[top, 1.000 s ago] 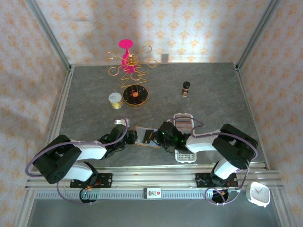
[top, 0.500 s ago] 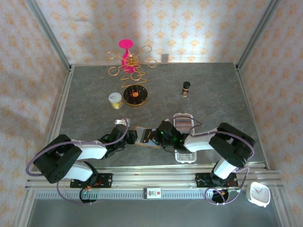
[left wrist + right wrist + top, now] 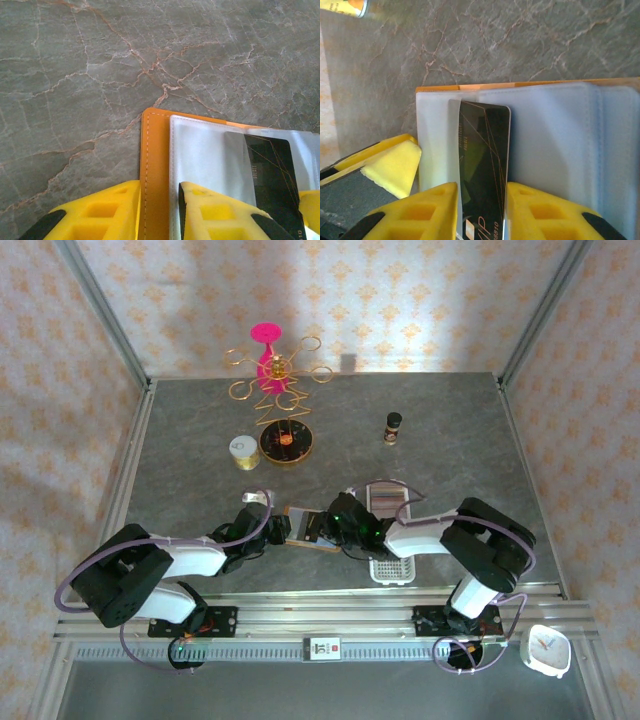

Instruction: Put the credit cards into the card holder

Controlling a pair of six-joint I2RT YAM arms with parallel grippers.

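A: Holder [image 3: 305, 526], where?
B: It's lying open on the table [image 3: 450, 430] toward the near edge, right between the two grippers. A white slotted tray [image 3: 392, 568] is sitting just to its right.
A: Looks?
B: The cover is showing orange, smooth and leather-like, with pale stitching running along the rim and a rounded corner. Inside, clear plastic sleeves are lying flat. They're soft and slightly cloudy, catching a bluish sheen in the right wrist view.
A: Card?
B: One dark card [image 3: 483, 160], glossy and thin, with fine gold lines crossing it, rounded corners and pale lettering at the near end. Its left long side is looking tucked into a sleeve. The near end is sticking out toward the right gripper [image 3: 481, 192].
A: Right jaws?
B: Yellow ribbed plastic fingers are flanking the card's long edges, just beside them. Gripping or let go, can't tell.
A: Left?
B: The left gripper [image 3: 159, 189] is resting part open over the holder's orange edge, with the strip and sleeve rim passing between its fingers.
A: Table?
B: It's looking like matte grey-green stone, with rusty veins running across.
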